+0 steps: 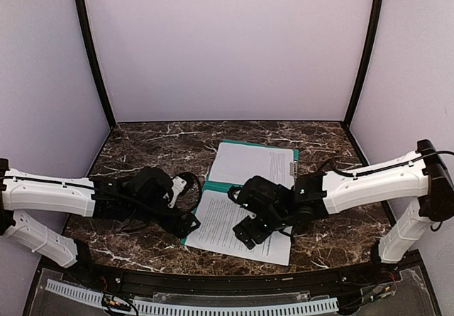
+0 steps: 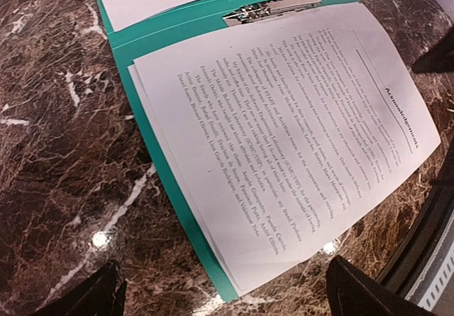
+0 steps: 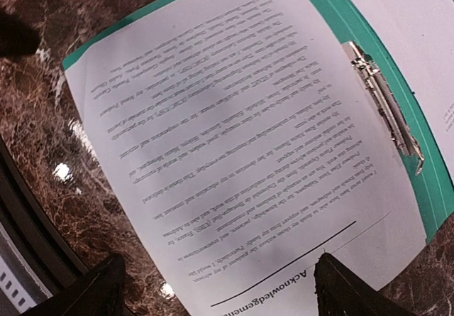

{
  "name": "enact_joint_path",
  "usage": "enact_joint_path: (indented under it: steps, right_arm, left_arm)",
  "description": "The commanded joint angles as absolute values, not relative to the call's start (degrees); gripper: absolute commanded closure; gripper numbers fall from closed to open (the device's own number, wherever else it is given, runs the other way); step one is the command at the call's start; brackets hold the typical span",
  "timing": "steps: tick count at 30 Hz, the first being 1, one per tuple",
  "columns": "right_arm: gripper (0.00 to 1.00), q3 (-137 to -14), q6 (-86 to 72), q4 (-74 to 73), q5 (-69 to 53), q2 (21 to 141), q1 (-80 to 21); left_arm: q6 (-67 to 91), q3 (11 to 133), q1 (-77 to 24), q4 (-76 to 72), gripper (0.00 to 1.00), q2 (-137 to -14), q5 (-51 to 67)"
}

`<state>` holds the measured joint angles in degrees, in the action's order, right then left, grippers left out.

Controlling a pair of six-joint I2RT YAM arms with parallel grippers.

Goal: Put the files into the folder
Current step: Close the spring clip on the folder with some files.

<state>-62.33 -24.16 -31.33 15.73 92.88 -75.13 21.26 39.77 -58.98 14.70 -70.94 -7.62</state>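
- Hovering low over the dark marble table [image 1: 142, 142], the left gripper [image 2: 227, 303] sits at the left side of the folder. Its jaws stand wide apart with nothing between them, so it holds nothing.
- The green folder [image 2: 120, 42] lies open and flat on the table between the two arms. Its spine runs across the middle, which leaves both inner faces reachable from above.
- A printed sheet [image 2: 284, 138] rests on the near flap, text side up. It lies skewed: a green margin shows along its left edge, while its right corner runs past the folder onto the marble. A second paper edge shows just under it on the left, probably another sheet beneath.
- The metal clip [image 2: 273, 7] sits at the spine, just beside the top edge of the printed sheet. Whether it pins the paper cannot be told.
- Another white sheet [image 1: 252, 161] covers the far flap, beyond the spine.
- The right gripper [image 3: 220, 298] hangs over the heading end of the printed sheet. Its fingertips [image 3: 355, 291] are spread far apart and grip nothing.
- Judgement: the paper is on the folder, but it likely needs squaring before the cover is shut. If it stays skewed, the overhanging corner may crease.
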Motion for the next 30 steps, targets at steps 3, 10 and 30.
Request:
enact_joint_path:
  steps: [3,10,30]
  right_arm:
    - [0.12,-58.65,-29.69,-25.88,12.49,86.28,-62.24]
    - [0.12,-58.20,-31.79,-20.52,6.71,86.83,-50.39]
    - [0.15,-51.38,-36.51,-4.98,-13.07,96.33,-39.14]
  left_arm:
    - [20.35,42.02,-58.62,6.20,0.01,-75.53,6.51]
    - [19.90,46.40,-58.69,0.80,0.02,-84.54,15.11]
    - [20.34,50.17,-58.70,-4.88,0.04,-93.83,21.48]
